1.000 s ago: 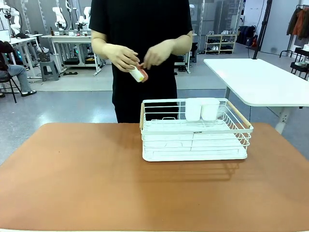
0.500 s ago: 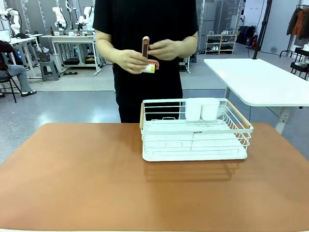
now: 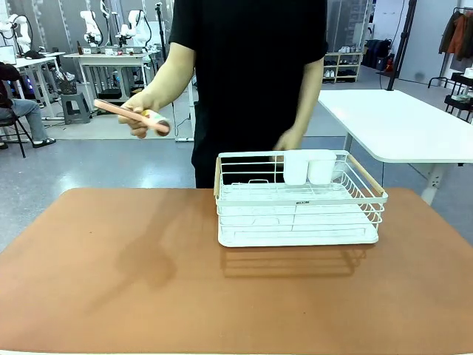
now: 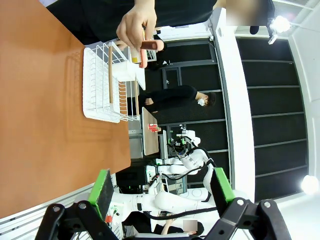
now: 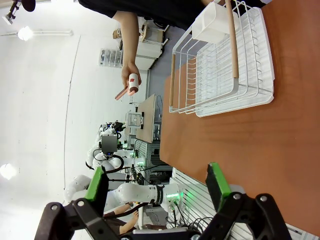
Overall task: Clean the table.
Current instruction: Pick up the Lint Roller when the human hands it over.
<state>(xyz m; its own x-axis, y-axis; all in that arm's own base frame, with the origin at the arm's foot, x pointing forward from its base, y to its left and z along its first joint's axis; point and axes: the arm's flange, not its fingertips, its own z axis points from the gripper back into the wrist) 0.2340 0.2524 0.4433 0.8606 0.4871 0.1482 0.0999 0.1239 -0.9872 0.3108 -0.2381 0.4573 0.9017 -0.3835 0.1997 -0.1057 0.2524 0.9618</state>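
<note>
Holding pink-handled roller [image 3: 118, 111] off terracotta worktop [image 3: 111, 281]: person's hand [image 3: 144, 102], far side. White dish rack [image 3: 295, 218] on worktop. Left end effector [image 4: 161, 189] spread, empty; right end effector [image 5: 156, 181] spread, empty.

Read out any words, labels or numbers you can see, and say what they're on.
Dish rack, small dark label on its front rail: too small to read.
Pink-handled lint roller, coloured label: blurred, unreadable.
No other text legible.
</note>
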